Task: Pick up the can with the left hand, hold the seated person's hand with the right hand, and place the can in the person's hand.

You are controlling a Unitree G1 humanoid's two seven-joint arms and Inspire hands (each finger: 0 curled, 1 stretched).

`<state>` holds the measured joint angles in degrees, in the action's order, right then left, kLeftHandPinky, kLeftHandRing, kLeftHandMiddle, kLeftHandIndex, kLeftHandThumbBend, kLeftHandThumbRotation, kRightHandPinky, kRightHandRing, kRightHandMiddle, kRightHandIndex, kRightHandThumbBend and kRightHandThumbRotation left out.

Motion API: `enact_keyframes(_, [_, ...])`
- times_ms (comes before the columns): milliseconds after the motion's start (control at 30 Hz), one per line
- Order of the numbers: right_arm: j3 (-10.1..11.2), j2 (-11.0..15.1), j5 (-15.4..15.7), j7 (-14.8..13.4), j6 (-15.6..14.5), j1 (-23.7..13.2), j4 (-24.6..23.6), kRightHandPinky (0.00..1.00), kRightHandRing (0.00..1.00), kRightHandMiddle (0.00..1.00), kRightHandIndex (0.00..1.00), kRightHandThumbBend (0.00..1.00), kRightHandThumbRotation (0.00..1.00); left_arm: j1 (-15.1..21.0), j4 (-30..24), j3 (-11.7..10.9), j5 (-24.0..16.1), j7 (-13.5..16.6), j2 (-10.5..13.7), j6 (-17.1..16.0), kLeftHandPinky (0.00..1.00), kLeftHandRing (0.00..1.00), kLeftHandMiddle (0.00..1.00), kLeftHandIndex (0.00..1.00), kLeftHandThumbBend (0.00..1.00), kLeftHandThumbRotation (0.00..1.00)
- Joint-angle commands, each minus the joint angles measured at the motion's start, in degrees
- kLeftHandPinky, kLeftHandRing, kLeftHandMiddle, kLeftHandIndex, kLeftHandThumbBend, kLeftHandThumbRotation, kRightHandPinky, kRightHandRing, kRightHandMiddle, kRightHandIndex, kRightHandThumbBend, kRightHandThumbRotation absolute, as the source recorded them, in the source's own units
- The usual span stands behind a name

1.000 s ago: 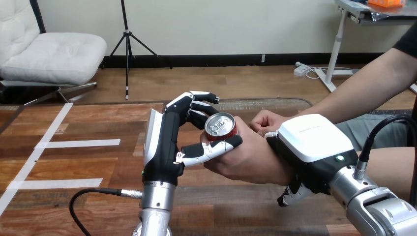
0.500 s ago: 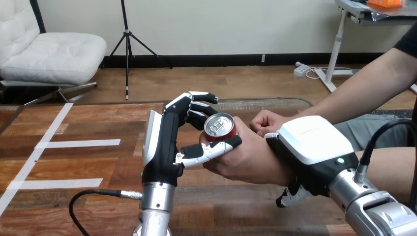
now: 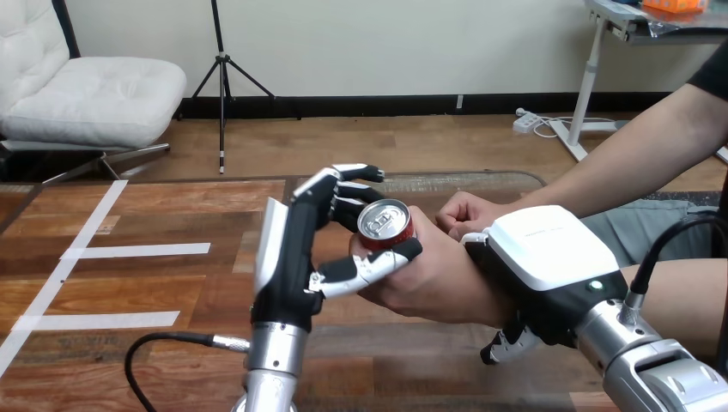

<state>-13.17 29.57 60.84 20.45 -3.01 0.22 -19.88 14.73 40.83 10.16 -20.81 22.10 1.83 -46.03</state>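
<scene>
The red drinks can with a silver top stood upright above the brown wooden worktop, near the middle of the head view, between the robot's left hand and the person's hand. The left hand stood on edge at the can's left. Its fingers curved round the can's far side and its thumb reached across the near side just below the can, lying over the person's fingers. But the left hand was opening slightly around the can. The person's hand came in from the right and cupped the can's lower part from the near right side, so it held the can.

The robot's right hand lay over the person's wrist, white shell upward. Its thumb showed below the wrist, but the hand was well open, not clasped round it.

The person's other hand, a loose fist, rested just behind, near the can but not touching it.
</scene>
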Motion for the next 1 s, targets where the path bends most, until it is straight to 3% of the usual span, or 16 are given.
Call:
enact_keyframes(0, [0.99, -0.82, -0.22, -2.21, 0.01, -0.7, -3.12, 0.69, 0.76, 0.78, 0.75, 0.94, 0.03, 0.93, -2.58, 0.05, 0.14, -1.51, 0.65, -0.44, 0.54, 0.62, 0.66, 0.68, 0.8, 0.12])
enact_keyframes(300, [1.51, -1.47, 0.6, -5.54, -0.53, 1.23, -3.42, 0.71, 0.78, 0.79, 0.77, 0.94, 0.06, 0.64, -3.52, -0.01, -0.67, -2.99, 1.51, 0.68, 0.61, 0.71, 0.75, 0.74, 0.83, 0.22])
enact_keyframes(733, [2.54, -4.38, -0.72, -9.1, -3.44, 4.75, -4.93, 0.76, 0.82, 0.81, 0.8, 0.91, 0.05, -1.46, -6.59, -0.59, 5.62, -11.95, 1.78, 3.32, 0.72, 0.8, 0.83, 0.82, 0.87, 0.33])
enact_keyframes(967, [3.16, -5.73, -1.79, -11.11, -4.14, 6.73, -5.63, 0.77, 0.83, 0.82, 0.8, 0.89, 0.02, -2.54, -7.76, -0.93, 6.93, -14.0, 2.06, 3.3, 0.73, 0.81, 0.83, 0.82, 0.89, 0.35])
